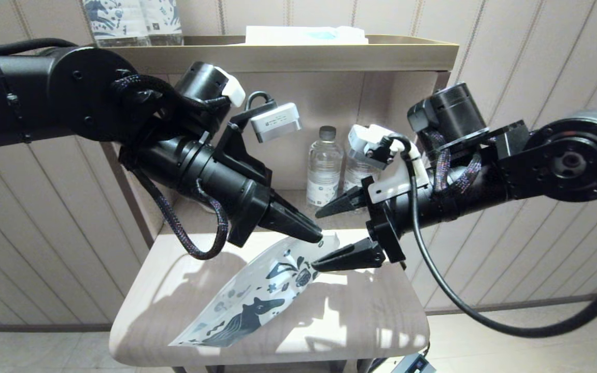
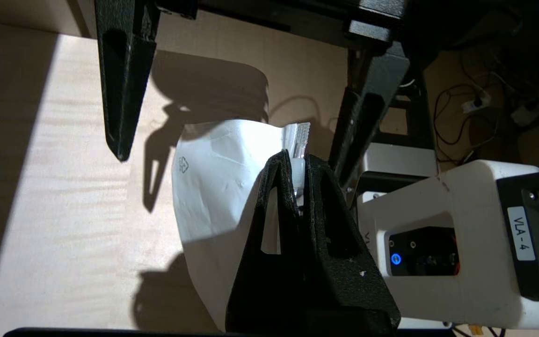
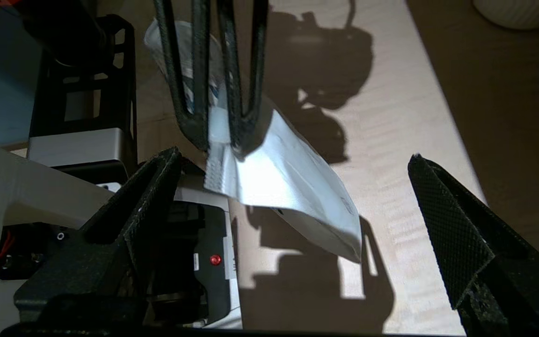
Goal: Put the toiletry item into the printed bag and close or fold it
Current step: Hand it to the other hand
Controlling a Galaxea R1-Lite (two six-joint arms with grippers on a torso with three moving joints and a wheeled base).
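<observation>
Printed bag point(image 1: 249, 300) slants across the pale table point(image 1: 360, 316), its long axis running from the near-left corner, low by the tabletop, up to its far-right top edge. Left gripper point(image 1: 315, 235) pinches that raised edge shut, probably to seal or fold it. Right gripper point(image 1: 324, 238) waits spread wide just beside. No toothbrush shows.

Left gripper point(image 2: 299, 180) pinches the printed bag's point(image 2: 213, 187) top edge.
</observation>
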